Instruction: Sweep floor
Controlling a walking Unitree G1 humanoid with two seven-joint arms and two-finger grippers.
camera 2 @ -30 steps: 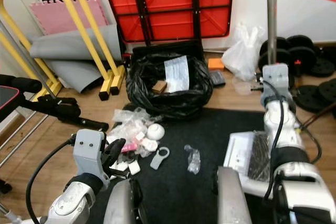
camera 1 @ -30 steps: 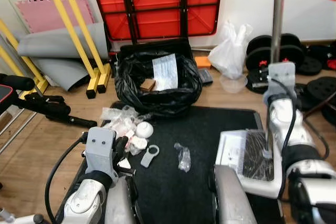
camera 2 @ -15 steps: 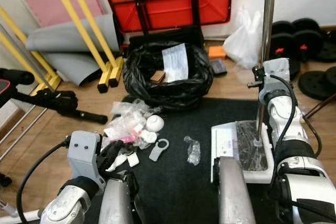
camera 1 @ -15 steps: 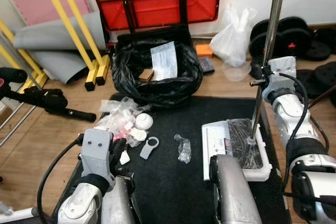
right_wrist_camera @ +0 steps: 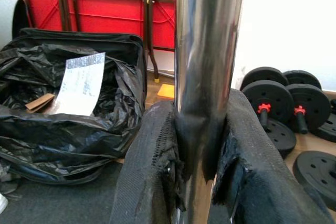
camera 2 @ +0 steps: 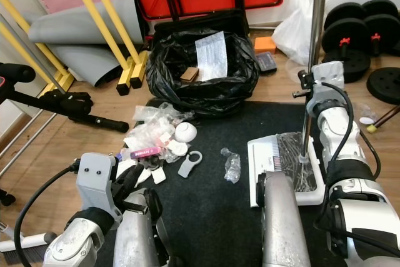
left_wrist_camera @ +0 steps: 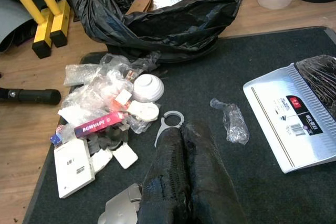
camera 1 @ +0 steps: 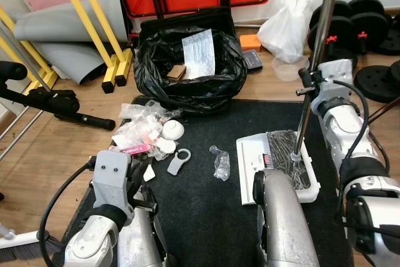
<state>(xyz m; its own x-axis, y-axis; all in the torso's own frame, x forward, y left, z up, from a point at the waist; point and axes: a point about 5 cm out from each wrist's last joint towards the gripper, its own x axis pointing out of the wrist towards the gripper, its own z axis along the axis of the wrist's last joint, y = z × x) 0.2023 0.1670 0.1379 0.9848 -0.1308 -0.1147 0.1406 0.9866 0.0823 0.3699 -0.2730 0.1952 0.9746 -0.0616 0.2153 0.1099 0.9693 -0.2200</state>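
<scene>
R claw (right_wrist_camera: pixel 202 161) grips dustpan pole (right_wrist_camera: pixel 207 51) (upright), litter (left_wrist_camera: pixel 113 114) beside.

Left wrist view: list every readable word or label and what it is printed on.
"BGMVAPE": as best it reads, on the pink box in the litter pile.
Red and black sticker and barcode on the dustpan: too small to read.
Label on the white box: too small to read.
</scene>
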